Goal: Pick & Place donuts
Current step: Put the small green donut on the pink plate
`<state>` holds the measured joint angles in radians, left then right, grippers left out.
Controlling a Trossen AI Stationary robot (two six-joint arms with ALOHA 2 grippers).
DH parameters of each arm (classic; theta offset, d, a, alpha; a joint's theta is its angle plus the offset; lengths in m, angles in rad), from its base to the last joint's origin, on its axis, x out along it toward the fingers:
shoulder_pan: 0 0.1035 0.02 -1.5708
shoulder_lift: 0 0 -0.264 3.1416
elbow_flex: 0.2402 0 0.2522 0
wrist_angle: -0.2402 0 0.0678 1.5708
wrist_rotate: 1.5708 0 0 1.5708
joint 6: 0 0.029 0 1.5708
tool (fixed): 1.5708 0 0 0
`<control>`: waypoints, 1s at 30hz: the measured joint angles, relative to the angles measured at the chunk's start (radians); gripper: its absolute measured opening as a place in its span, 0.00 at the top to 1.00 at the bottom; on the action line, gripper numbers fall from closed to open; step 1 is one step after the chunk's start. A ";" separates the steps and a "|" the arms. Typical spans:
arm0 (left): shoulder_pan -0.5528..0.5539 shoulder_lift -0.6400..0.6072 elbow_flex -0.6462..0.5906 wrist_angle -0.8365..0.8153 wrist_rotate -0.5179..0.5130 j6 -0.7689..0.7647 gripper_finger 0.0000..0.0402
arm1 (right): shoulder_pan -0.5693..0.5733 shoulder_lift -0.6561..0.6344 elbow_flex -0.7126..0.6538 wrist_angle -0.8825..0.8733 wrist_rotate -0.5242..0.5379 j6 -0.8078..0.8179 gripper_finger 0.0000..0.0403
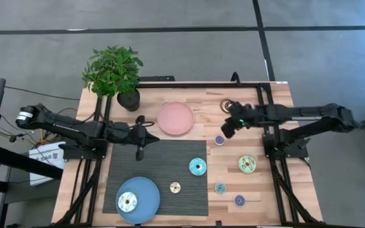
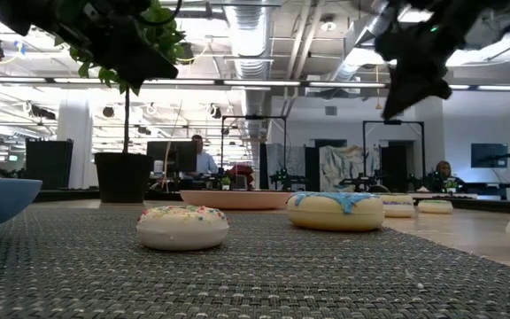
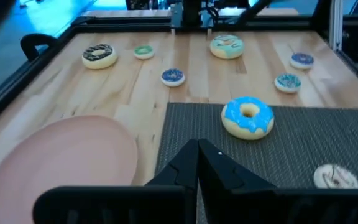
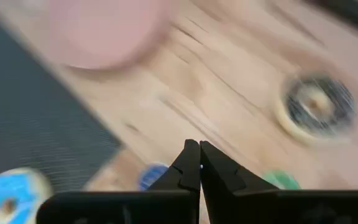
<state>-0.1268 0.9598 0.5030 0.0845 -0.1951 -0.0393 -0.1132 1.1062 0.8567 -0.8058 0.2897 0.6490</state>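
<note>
blue plate [image 1: 146,190] holds cream donut [image 1: 127,202]; pink plate [image 1: 175,118] bare; both arms' fingers together.

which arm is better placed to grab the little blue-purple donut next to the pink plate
Right, probably. The right pincer, shut and empty, hangs just beside the small blue-purple donut on bare wood. The left pincer, also shut, sits over the far edge of the mat, beyond the pink plate.

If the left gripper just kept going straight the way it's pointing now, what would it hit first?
Probably the blue-iced donut on the grey mat. The left gripper, fingers shut, points across the mat, and that donut sits just right of its line. Depth is unclear, so it might slide past toward the pale green donut beyond.
</note>
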 joint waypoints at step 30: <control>0.000 -0.022 0.000 -0.042 -0.029 -0.036 1.00 | -0.281 0.105 -0.154 -0.084 -0.082 0.210 0.17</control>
<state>-0.1272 0.9382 0.5034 0.0429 -0.2240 -0.0750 -0.3937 1.2115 0.7025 -0.8894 0.2075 0.8593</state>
